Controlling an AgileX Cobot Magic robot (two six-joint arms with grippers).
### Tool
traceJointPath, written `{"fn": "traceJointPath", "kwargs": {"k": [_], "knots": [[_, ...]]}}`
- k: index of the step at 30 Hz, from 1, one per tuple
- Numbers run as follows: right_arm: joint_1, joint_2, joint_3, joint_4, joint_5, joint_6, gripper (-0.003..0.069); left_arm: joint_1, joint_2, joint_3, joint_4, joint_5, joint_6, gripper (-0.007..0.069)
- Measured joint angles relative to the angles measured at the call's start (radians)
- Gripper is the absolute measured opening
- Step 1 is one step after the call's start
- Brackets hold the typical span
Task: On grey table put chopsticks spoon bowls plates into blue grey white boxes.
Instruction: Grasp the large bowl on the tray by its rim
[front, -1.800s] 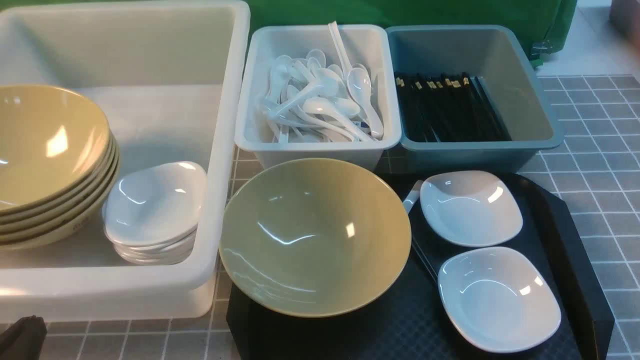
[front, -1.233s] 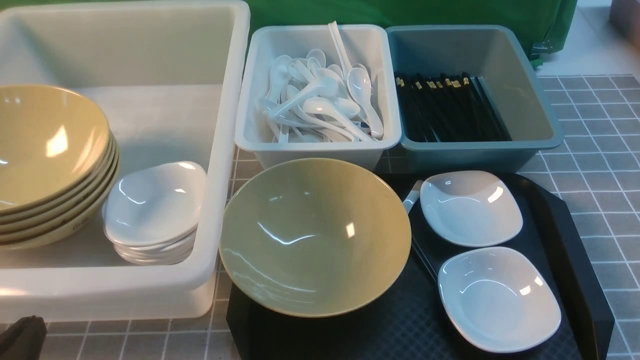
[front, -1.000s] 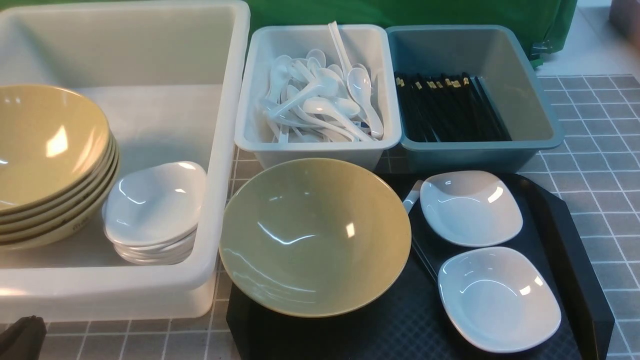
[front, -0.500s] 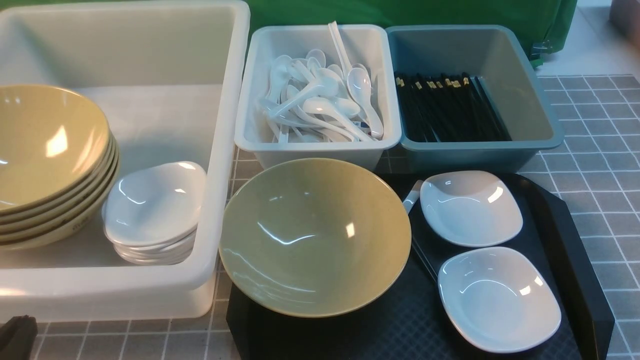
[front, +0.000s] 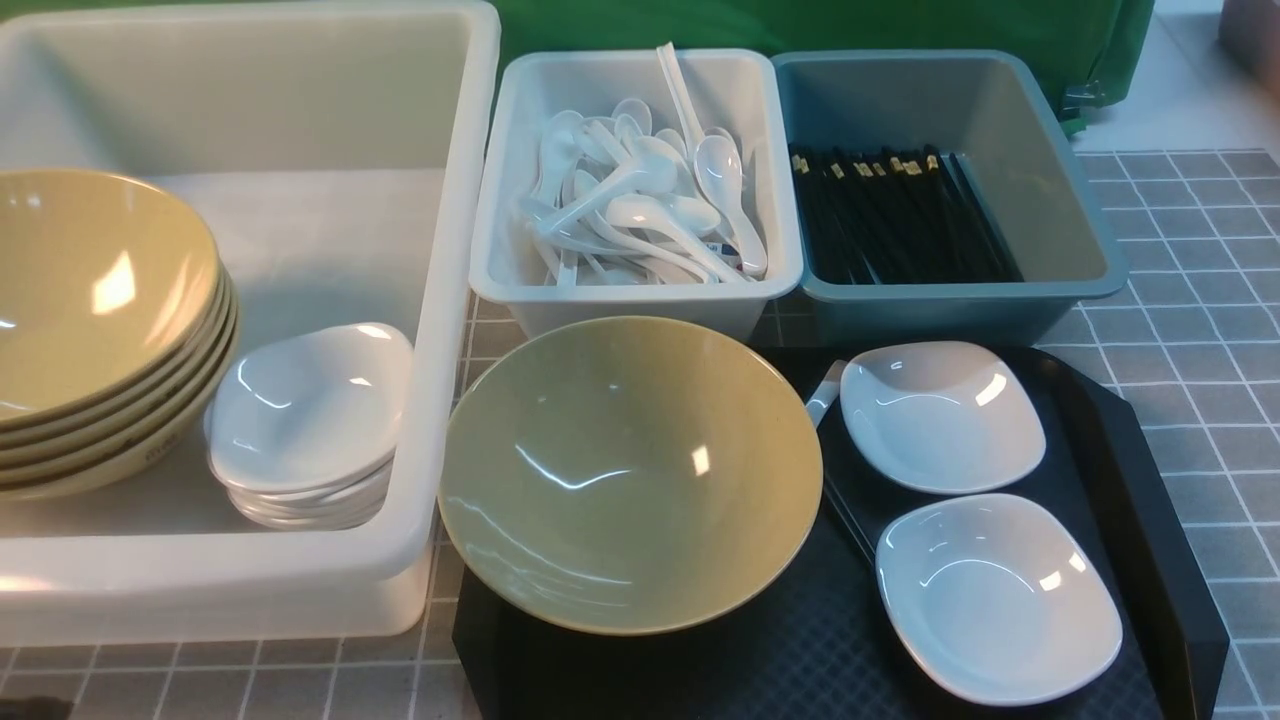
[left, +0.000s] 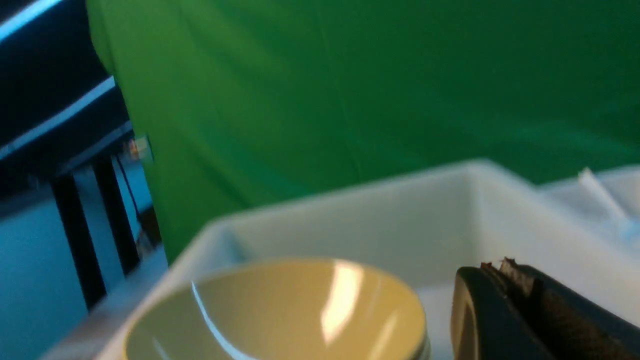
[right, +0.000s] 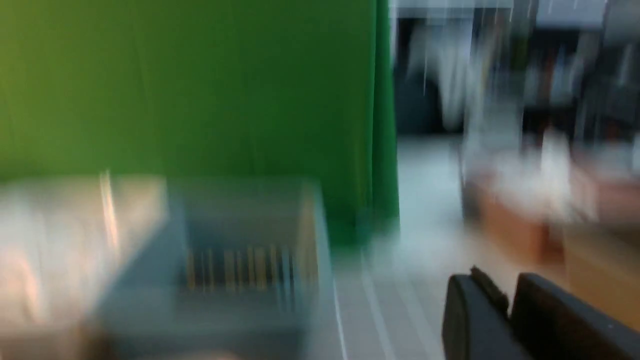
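Hovering near stacked bowls (left: 275, 310), left claw (left: 500, 267) closed, empty; right claw (right: 511, 297) narrowly parted, empty; loose bowl (front: 630, 470) at 6 o'clock of spoons (front: 640, 200).

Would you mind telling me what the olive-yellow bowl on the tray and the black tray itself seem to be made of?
The olive-yellow bowl looks like glossy melamine or glazed ceramic: sharp highlights on a smooth surface. The black tray looks like matte moulded plastic, given its fine diamond texture and no glare.
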Motion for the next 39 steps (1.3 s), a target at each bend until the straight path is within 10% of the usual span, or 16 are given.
{"fn": "traceJointPath", "kwargs": {"k": [3,9,24,31,39], "knots": [[0.0,0.0,0.0,0.004,-0.326,0.068,0.016,0.0,0.0,0.0,0.001,-0.227,-0.019,-0.0011],[0.0,0.0,-0.002,0.012,-0.472,0.118,0.0164,0.0,0.0,-0.034,-0.011,-0.387,-0.208,-0.0011],[0.0,0.368,-0.513,0.014,0.363,-0.044,0.0033,-0.059,0.703,-0.856,-0.038,0.478,-0.384,-0.0011],[0.0,0.588,-0.524,0.071,0.862,-0.21,0.0033,-0.364,1.107,-1.053,-0.256,0.976,-0.114,-0.0011],[0.019,0.638,-0.461,0.268,0.806,-0.415,0.0033,-0.622,1.503,-1.204,-0.366,1.074,0.024,-0.0011]]}}
